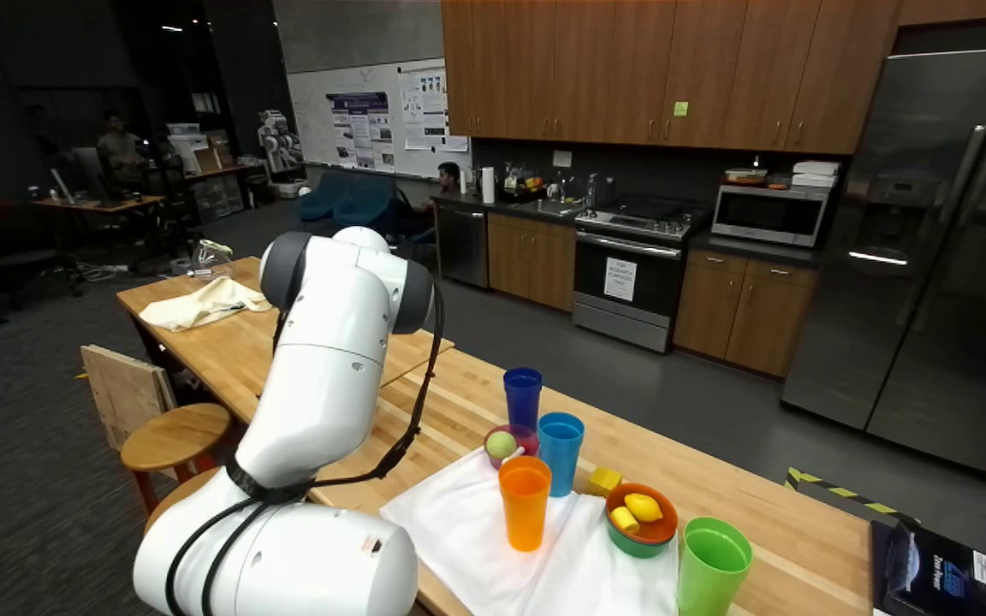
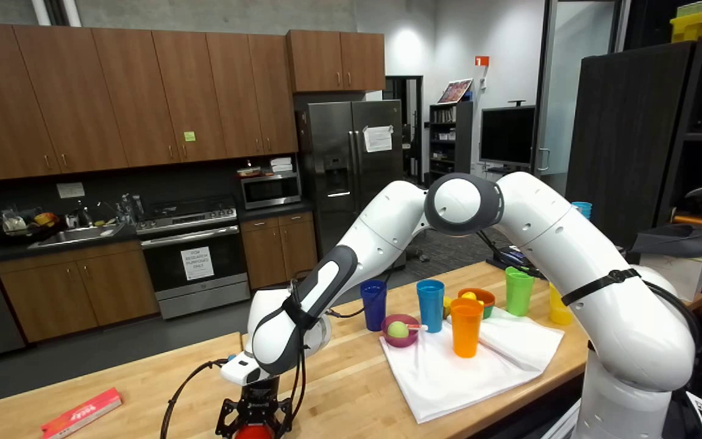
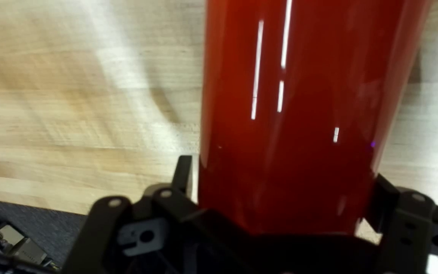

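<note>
Only partly visible red cylinder [image 3: 291,125]

The cylinder [image 3: 299,106] is deep red, the hand [image 3: 283,177] black, the table [image 2: 351,393] striped tan, the cloth [image 2: 433,372] white.

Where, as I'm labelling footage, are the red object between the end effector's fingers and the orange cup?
Red object [image 3: 299,121], wrist view: middle of its glossy side.
Orange cup [image 2: 466,330], in an exterior view: middle of its outer wall.
</note>
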`<state>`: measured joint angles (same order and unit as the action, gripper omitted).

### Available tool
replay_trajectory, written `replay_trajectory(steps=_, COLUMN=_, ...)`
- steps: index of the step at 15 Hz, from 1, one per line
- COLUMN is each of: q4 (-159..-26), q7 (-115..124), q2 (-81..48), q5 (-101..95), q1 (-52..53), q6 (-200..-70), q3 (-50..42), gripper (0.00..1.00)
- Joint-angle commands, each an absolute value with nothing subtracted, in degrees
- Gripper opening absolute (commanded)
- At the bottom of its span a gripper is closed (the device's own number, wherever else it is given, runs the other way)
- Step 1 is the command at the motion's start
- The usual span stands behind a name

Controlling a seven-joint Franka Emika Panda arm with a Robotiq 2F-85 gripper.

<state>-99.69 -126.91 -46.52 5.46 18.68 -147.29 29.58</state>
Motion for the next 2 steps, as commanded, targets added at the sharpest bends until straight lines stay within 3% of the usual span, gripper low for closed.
replay_trajectory(steps=1, q4=-99.4, q7=-126.2, q2=-47.0, q5=4.4, q1=18.2, q6=-147.2, q3=30.2, gripper=1.0)
replay_trajectory(steps=2, q4=-99.4, q7=-126.2, q2=-47.0, q5=4.4, q1=18.2, q6=-147.2, q3=30.2, gripper=1.0)
